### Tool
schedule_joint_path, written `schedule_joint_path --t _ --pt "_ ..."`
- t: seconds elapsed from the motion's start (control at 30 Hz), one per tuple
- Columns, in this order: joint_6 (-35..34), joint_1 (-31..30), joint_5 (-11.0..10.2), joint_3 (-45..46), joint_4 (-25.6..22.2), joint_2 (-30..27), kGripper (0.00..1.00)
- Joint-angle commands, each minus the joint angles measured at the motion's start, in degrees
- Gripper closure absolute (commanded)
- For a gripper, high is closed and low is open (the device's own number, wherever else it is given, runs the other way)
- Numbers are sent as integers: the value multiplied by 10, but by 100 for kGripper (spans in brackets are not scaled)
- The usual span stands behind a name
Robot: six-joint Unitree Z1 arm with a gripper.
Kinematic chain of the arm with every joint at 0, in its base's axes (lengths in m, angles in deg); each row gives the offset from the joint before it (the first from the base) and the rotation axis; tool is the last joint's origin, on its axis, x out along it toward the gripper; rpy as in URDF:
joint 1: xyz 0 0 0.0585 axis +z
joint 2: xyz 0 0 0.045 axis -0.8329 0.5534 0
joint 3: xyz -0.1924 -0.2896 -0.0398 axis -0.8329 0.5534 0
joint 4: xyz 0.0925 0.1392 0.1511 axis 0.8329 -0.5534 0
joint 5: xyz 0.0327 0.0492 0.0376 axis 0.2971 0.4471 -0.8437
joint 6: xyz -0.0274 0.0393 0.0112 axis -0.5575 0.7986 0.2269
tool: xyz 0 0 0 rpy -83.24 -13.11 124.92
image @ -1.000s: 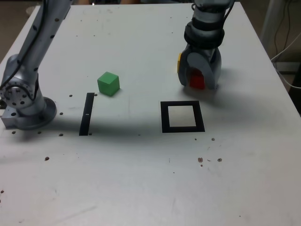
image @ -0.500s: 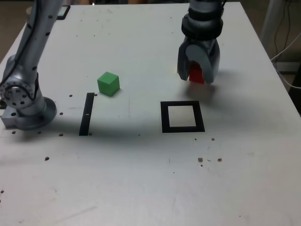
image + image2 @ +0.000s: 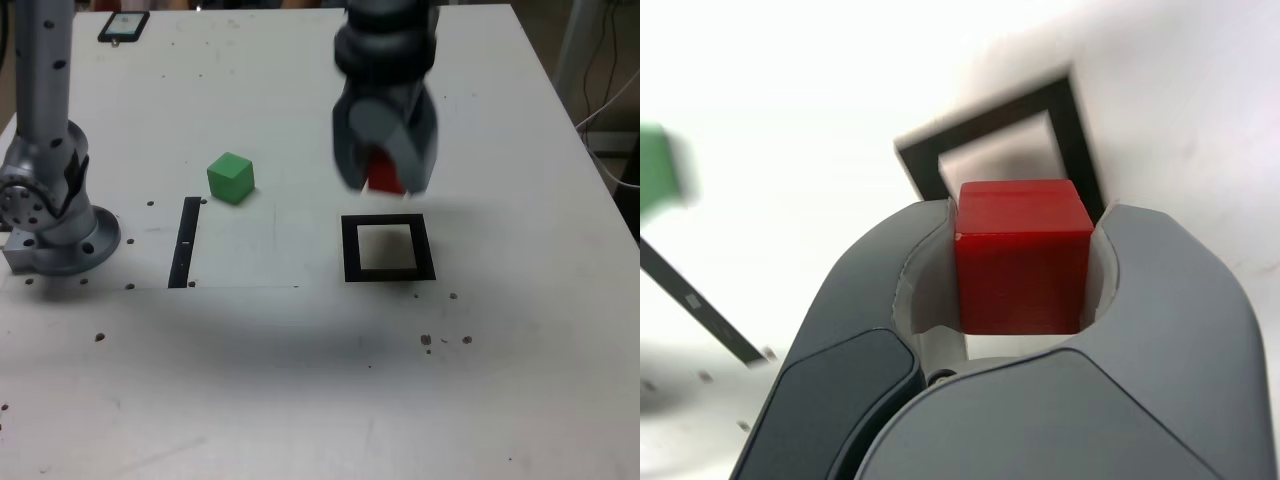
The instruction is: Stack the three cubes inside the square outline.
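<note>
Gripper [image 3: 385, 180] clamped on red cube [image 3: 384, 174], above table, near square outline [image 3: 424, 249]. Should centre over white middle, square up edges, lower gently, release level. Green cube [image 3: 231, 179] left, beyond black strip [image 3: 185, 243]. White tabletop [image 3: 250, 400], dark specks; phone-like device [image 3: 124, 27] far left.

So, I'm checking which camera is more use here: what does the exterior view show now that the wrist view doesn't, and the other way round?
Only the exterior view: the arm's base and a dark phone-like object at the table's far edge.

Only the wrist view: the red cube clearly seated between both fingers of the claw.

Both: that cube and claw, the green cube, the square outline and the thin black strip.
</note>
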Motion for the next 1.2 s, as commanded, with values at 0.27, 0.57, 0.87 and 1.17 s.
schedule_joint_path --t 0.27,0.57,0.87,1.17 --pt "-231 -34 25 16 21 26 91" --pt "-264 -32 11 21 34 49 91" --pt "-265 -22 11 38 49 62 88" --pt "-263 -20 7 45 69 68 86"
